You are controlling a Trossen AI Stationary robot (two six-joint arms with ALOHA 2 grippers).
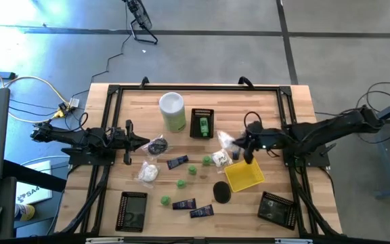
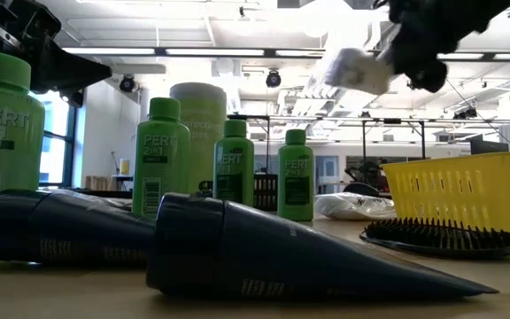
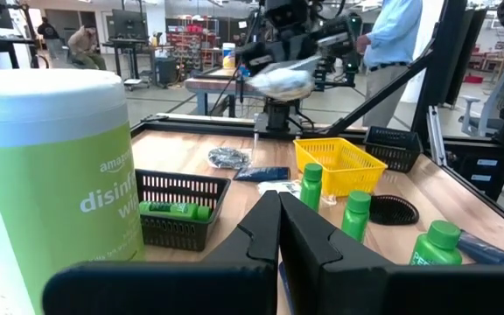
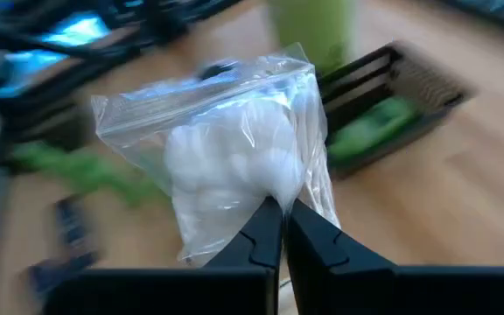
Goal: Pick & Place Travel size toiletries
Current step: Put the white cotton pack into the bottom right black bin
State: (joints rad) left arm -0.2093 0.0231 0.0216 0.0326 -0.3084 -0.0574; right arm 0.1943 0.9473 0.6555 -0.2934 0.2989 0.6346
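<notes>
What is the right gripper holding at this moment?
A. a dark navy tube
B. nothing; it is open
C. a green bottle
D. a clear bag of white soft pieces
D: the right wrist view shows the right gripper pinched shut on the clear bag of white pieces, lifted off the table beside the yellow basket.

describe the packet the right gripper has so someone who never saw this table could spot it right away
Start at the yellow basket on the table's right side; just above it the right gripper hangs in the air. Pinched in its fingers is a clear zip bag of white cotton-like puffs. Unlike the other white packet lying on the wood near the left gripper, this one is lifted off the table.
</notes>
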